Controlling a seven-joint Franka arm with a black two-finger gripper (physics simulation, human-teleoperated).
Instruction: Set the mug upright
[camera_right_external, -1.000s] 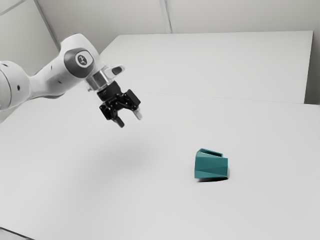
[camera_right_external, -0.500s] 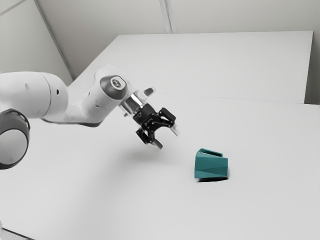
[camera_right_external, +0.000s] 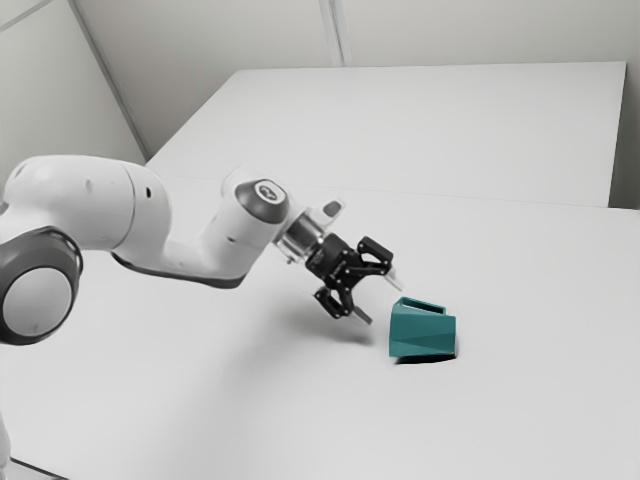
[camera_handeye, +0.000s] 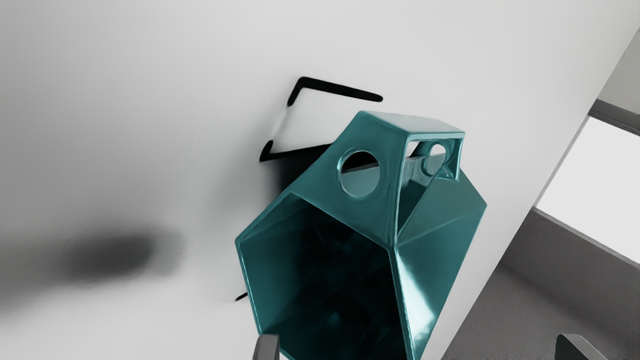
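My gripper (camera_right_external: 382, 302) stands open just beside the teal mug (camera_right_external: 423, 332), on the exterior view's left of it, its fingers spread and slanting down toward it. The mug lies on its side on the white table. In the wrist view the faceted mug (camera_handeye: 440, 250) turns its dark open mouth to the camera, and its angular handle with round holes sticks out from one side. The tips of my gripper (camera_handeye: 417, 347) are wide apart there, one of them overlapping the mug's rim in the picture. Nothing is held between them.
The white table (camera_right_external: 530, 270) stretches around the mug. A second white surface (camera_right_external: 430, 130) lies beyond a thin seam. Past the table's edge, the wrist view has a grey floor (camera_handeye: 505, 310). Dark shadows fall on the table beside the mug.
My arm has swung toward the exterior view's right and down, bringing the open gripper from well away to close beside the mug. The mug has not moved.
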